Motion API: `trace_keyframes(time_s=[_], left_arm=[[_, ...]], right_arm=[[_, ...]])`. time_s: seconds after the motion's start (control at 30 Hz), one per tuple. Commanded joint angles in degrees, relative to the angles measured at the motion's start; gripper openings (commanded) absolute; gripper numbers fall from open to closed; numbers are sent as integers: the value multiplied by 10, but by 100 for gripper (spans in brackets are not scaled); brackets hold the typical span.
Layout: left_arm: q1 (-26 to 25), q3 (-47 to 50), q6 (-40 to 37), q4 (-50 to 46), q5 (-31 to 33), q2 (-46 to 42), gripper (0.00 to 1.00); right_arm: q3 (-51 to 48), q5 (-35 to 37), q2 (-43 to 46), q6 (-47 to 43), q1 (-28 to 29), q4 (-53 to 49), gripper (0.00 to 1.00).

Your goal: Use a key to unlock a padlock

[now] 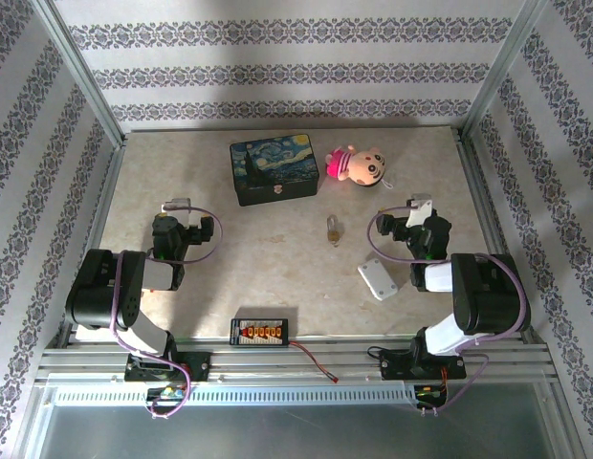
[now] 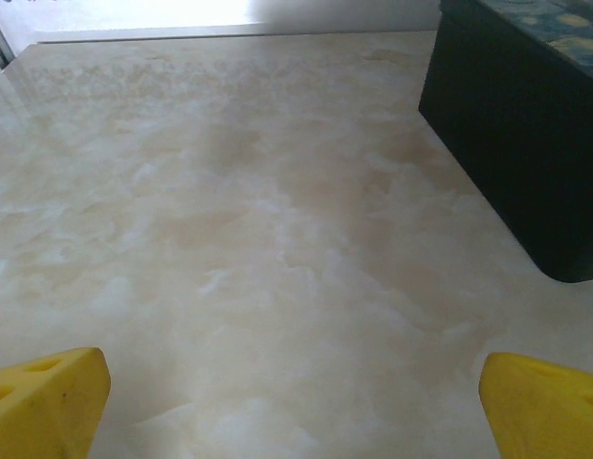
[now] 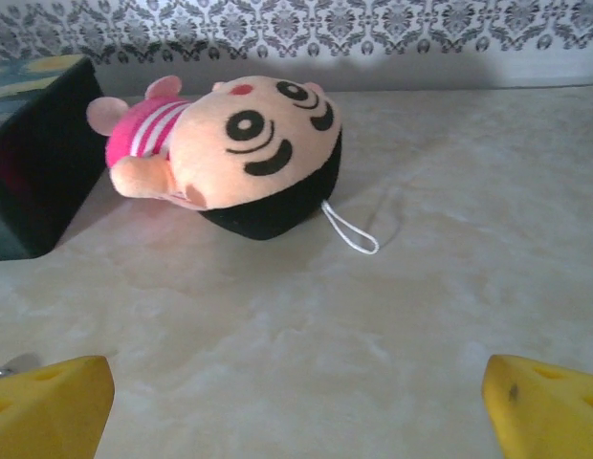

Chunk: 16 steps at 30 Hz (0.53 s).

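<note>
Left gripper (image 2: pixel 296 406) — jaws spread wide and empty, low over the bare table (image 2: pixel 230 239), with the dark box (image 2: pixel 526 134) to its right. Right gripper (image 3: pixel 296 406) — jaws likewise spread and empty, facing the pink plush doll (image 3: pixel 230 153). The padlock (image 1: pixel 332 226) lies on the table between the arms, just nearer than the doll. The key is too small to make out.

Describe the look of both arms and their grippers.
The left arm and right arm have bulky black joint housings, white link sections and looping lilac cables. The left gripper and right gripper end in yellow wedge-shaped fingertips.
</note>
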<state>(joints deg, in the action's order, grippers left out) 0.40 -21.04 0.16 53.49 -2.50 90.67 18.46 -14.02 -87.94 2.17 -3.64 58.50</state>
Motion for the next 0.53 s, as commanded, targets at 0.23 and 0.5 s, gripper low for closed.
trace_keyframes(time_s=[0.23,0.5], left_arm=[[2,-12,-7,8,-15,5,99],[2,-14,-3,4,-5,5,99]], right_arm=[[9,-35,-5,-4,-2,5,98],[9,-20,-5,1,-2,4,98]])
